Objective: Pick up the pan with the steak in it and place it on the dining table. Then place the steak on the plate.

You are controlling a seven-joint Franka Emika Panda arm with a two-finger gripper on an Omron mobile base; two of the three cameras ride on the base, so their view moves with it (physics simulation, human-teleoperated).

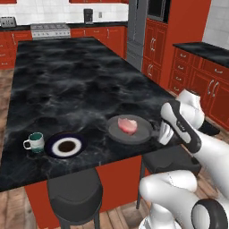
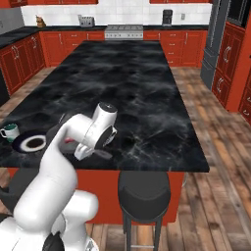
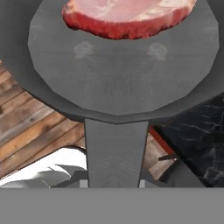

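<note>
Item: pan. Round, shallow, dark grey. It is seen at the near edge of the dining table, a long black-marble surface with white veins on a red base. Whether it rests fully on that surface or is carried just above it cannot be told. In the hand view part of the pan's body and its handle are seen over wooden floor, so the pan is judged to overhang the edge on the robot's side.

Item: steak. Pink-red slab with paler streaks, lying inside the pan toward the side away from the handle. It is kept there by the level attitude of the pan.

Item: claw. Clamped together on the pan's handle, which runs straight down between the finger tips in the hand view. The handle is judged to be held nearer the pan's body so that the pan can be carried level and the meat left undisturbed.

Item: plate. Navy rim, white ring, dark centre. Lying flat on the surface near the same edge, apart from the pan, nothing on it. It is placed within short reach, as is wanted for the later transfer of the steak.

Item: mug. White and teal, upright, just beside the plate on its far side from the pan.

Status: first placement judged nearly complete; the steak is not yet moved.
</note>
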